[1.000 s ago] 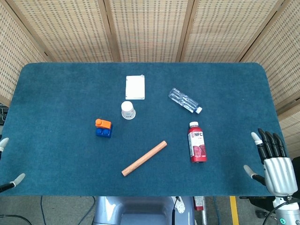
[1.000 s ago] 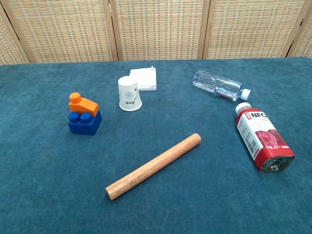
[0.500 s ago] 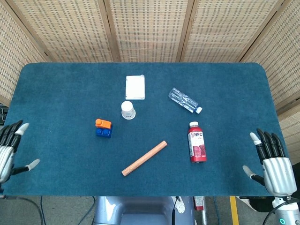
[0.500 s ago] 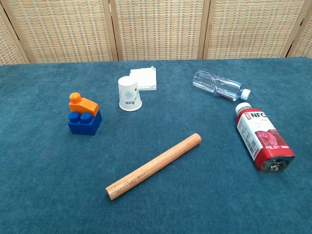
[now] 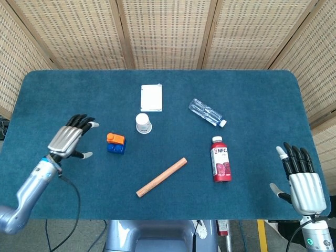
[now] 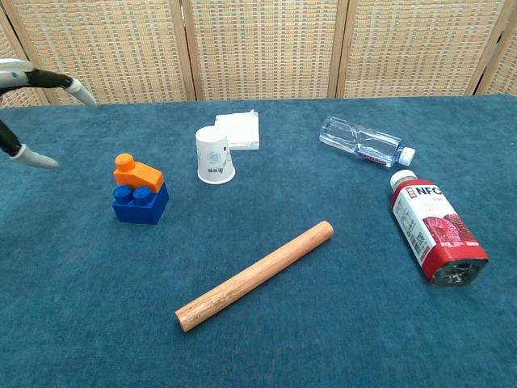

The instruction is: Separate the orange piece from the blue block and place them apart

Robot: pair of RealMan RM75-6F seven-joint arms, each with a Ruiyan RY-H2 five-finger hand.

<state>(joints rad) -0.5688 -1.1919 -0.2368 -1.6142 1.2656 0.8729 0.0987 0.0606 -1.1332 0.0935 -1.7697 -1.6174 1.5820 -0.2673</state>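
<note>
Just beyond left hand [image 5: 69,138] fingertips [image 5: 92,125], spread and empty: orange piece [image 5: 116,138] seated atop studded blue block [image 5: 116,148]. Right hand [image 5: 302,181] splayed, holding nothing.

The orange piece [image 6: 136,171] sits on top of the blue block [image 6: 140,202], the two joined as one small stack on the table's [image 5: 63,105] left half. The orange piece has a single round stud at its left end; the blue block shows two studs in front.
</note>
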